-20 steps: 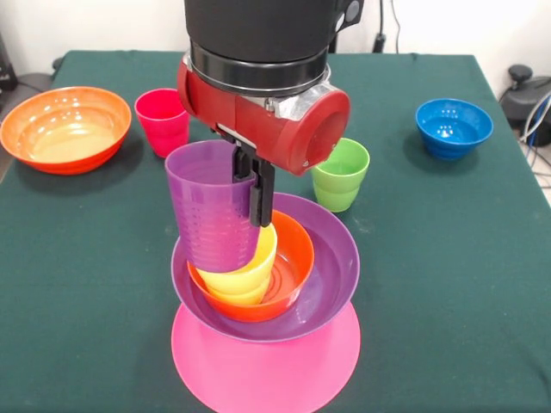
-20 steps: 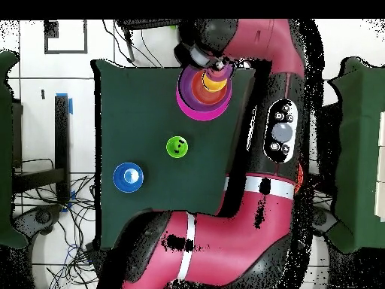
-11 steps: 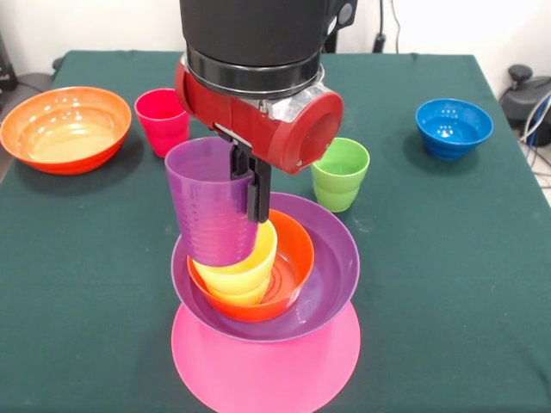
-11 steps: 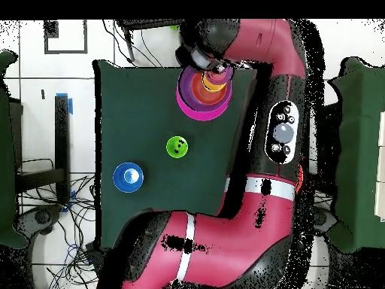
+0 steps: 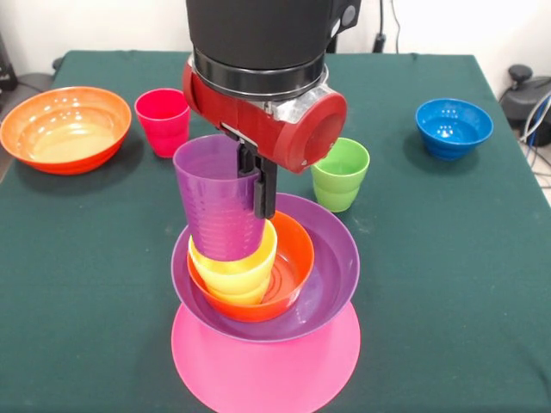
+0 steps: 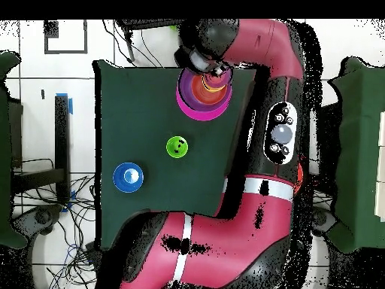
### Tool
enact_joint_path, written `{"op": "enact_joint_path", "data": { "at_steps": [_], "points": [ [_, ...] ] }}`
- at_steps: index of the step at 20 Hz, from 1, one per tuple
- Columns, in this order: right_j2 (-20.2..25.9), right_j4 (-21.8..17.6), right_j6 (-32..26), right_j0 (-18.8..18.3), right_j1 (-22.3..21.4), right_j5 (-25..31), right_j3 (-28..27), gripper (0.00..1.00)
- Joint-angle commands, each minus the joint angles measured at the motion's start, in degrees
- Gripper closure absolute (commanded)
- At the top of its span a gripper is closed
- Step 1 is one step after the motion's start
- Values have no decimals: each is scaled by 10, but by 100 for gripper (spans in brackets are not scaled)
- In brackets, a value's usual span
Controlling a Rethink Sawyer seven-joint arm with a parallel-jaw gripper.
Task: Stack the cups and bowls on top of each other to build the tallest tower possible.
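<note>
The tower stands near the table's front edge: an upturned pink bowl (image 5: 267,366) carries a purple bowl (image 5: 334,262), a small orange bowl (image 5: 288,271) and a yellow cup (image 5: 234,274). My gripper (image 5: 256,182) is shut on the rim of a purple cup (image 5: 217,206), held nearly upright with its bottom dipping into the yellow cup's mouth. A red cup (image 5: 162,120) and a green cup (image 5: 340,172) stand loose behind. In the overhead view the arm covers the gripper above the tower (image 6: 201,98).
A large orange bowl (image 5: 65,127) sits at the back left and a small blue bowl (image 5: 454,127) at the back right. The overhead view shows the green cup (image 6: 177,147) and the blue bowl (image 6: 128,177) apart from the tower.
The purple cup has shifted slightly right and kept about the same tilt over the yellow cup, its bottom now inside the yellow cup's rim. Everything else is unmoved.
</note>
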Motion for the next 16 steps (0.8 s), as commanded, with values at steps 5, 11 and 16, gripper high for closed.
{"op": "enact_joint_path", "data": {
  "at_steps": [5, 11, 16],
  "points": [
    [10, 14, 73, 23, -5, -40, 82, 100],
    [5, 22, 72, 25, -5, -48, 85, 100],
    [-1, 25, 62, 25, 0, -52, 79, 100]
  ]
}}
